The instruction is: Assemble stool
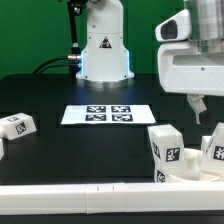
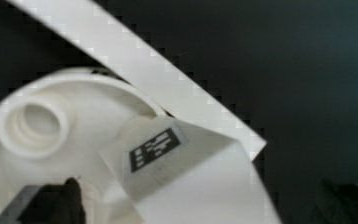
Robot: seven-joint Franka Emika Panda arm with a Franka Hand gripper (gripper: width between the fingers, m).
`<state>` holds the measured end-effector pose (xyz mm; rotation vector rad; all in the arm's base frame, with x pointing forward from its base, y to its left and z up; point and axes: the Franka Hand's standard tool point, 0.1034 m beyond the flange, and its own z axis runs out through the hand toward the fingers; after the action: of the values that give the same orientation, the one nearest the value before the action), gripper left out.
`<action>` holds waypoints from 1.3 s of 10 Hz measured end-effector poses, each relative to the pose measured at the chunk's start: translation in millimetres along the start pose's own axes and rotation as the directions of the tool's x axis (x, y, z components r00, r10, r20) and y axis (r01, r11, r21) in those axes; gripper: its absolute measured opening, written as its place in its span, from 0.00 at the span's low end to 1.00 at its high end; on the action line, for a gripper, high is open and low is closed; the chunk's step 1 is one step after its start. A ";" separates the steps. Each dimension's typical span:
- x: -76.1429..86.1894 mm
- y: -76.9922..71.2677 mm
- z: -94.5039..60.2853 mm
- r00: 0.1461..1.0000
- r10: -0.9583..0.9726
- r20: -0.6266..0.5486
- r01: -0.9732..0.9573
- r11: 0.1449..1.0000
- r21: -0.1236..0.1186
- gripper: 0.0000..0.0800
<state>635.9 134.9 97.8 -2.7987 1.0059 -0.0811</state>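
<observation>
The stool's round white seat (image 1: 190, 168) lies at the exterior view's right front, with two chunky tagged legs (image 1: 165, 148) (image 1: 213, 150) standing up from it. A third loose leg (image 1: 15, 127) lies at the far left. My gripper (image 1: 197, 108) hangs just above the seat, over the right-hand standing leg. In the wrist view the seat (image 2: 34, 150) shows one empty round socket (image 2: 43, 120) and a tag (image 2: 155, 150). A white leg (image 2: 229, 185) fills the space between my dark fingertips (image 2: 51, 200). The gripper (image 2: 202, 205) is open and touches nothing.
The marker board (image 1: 108, 114) lies flat mid-table in front of the robot base (image 1: 103, 50). A white rail (image 1: 90, 192) runs along the table's front edge, close to the seat. It may be the white strip (image 2: 140, 60) crossing the wrist view.
</observation>
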 end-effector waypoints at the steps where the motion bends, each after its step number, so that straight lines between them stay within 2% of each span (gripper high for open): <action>1: -5.0 -4.8 -1.2 0.979 -0.203 0.002 0.203 0.979 0.003 0.81; 4: -4.7 -3.6 -0.8 0.910 -0.415 0.003 0.415 0.910 -0.005 0.81; 6: -2.3 -1.6 -1.2 0.819 -0.574 0.003 0.574 0.819 -0.025 0.81; 7: -0.6 -2.2 -2.6 0.649 -0.761 0.012 0.760 0.648 -0.055 0.81; 8: -2.0 -1.9 -3.3 0.513 -0.857 0.046 0.858 0.510 -0.058 0.81; 9: -1.7 -0.4 -2.5 0.428 -0.902 0.059 0.903 0.425 -0.060 0.81; 11: 0.9 1.4 -2.8 0.369 -0.927 0.062 0.929 0.366 -0.059 0.81; 13: 10.4 1.2 4.5 0.081 -0.990 0.114 0.994 0.072 -0.080 0.81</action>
<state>643.7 128.0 93.1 -2.9235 -1.2326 -0.1257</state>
